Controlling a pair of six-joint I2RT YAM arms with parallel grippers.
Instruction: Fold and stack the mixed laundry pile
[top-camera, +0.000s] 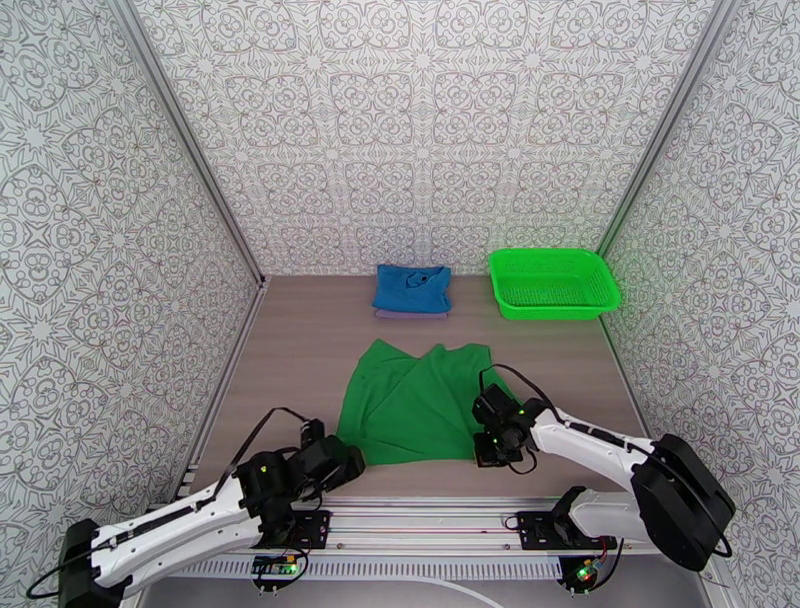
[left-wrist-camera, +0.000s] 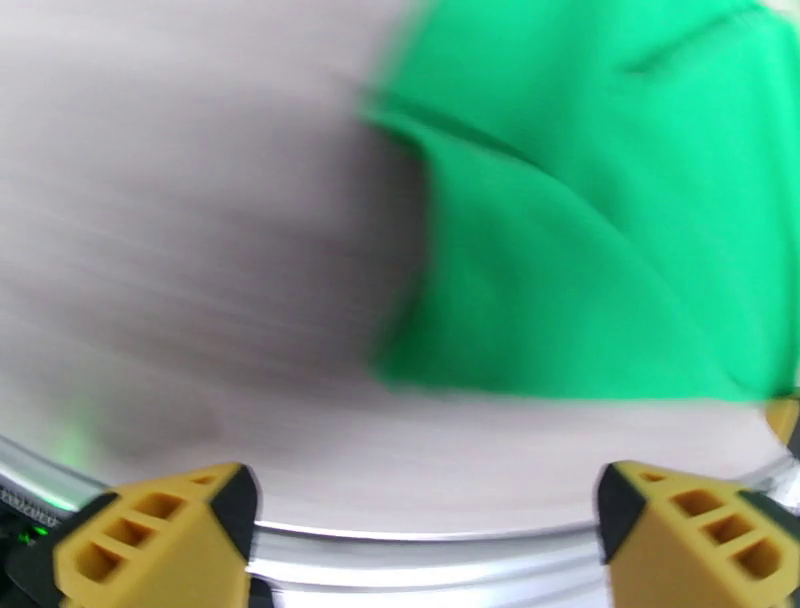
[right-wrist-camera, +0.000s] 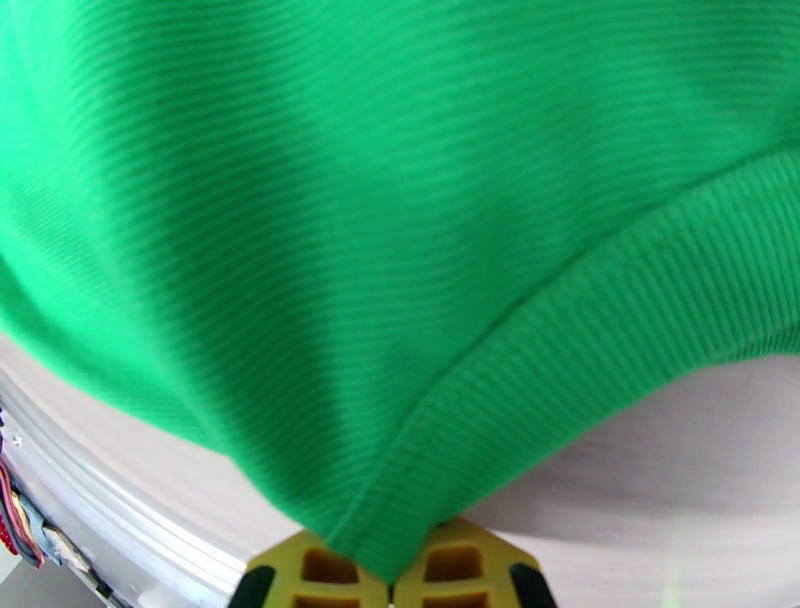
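Top view first: the green garment (top-camera: 420, 405) lies spread mid-table with one side flopped over. The blue garment (top-camera: 412, 288) sits folded on the lavender-grey one (top-camera: 410, 316) at the back beside the basket (top-camera: 610, 290), the left gripper (top-camera: 345, 460) is by the green one's near-left corner and the right gripper (top-camera: 488, 452) is on its near-right corner. Left wrist cam's blurry, but the jaws are spread wide with nothing in them, green cloth just ahead on the table (left-wrist-camera: 180, 250). Right wrist cam shows the jaws pinched tight on the green garment's ribbed hem.

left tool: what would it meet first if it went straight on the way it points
Most likely the near left edge of the green garment, past a strip of bare table; blur leaves depth unclear.
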